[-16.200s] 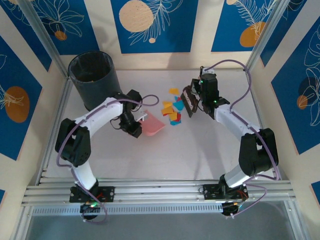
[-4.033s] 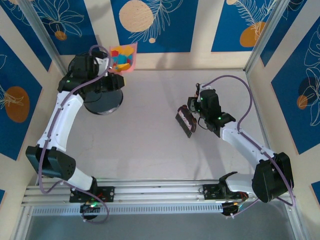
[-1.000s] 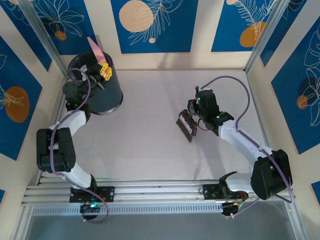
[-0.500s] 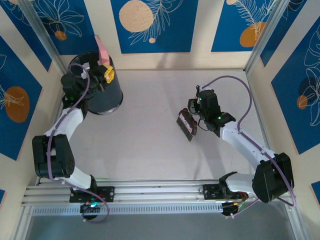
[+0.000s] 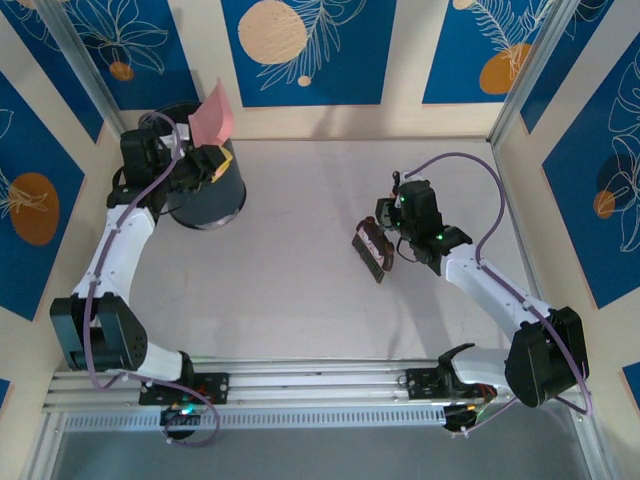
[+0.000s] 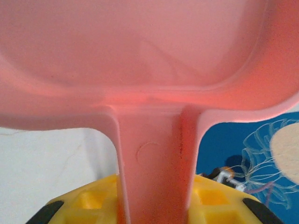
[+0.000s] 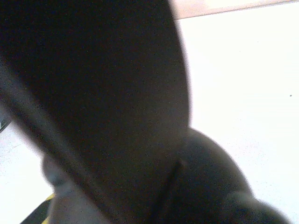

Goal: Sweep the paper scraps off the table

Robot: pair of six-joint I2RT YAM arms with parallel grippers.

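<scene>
Dustpan (image 6: 140, 56) handle tight in left gripper (image 6: 154, 210) up close; overhead, brush (image 5: 368, 250) tight in right gripper (image 5: 392, 232).

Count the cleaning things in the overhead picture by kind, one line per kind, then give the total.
pink dustpan: 1
brush: 1
black bin: 1
Total: 3

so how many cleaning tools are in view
2: the pink dustpan, held tilted above the black bin by the left pincer; the brush, in the right pincer, near the middle of the table. None seems hidden.
</scene>
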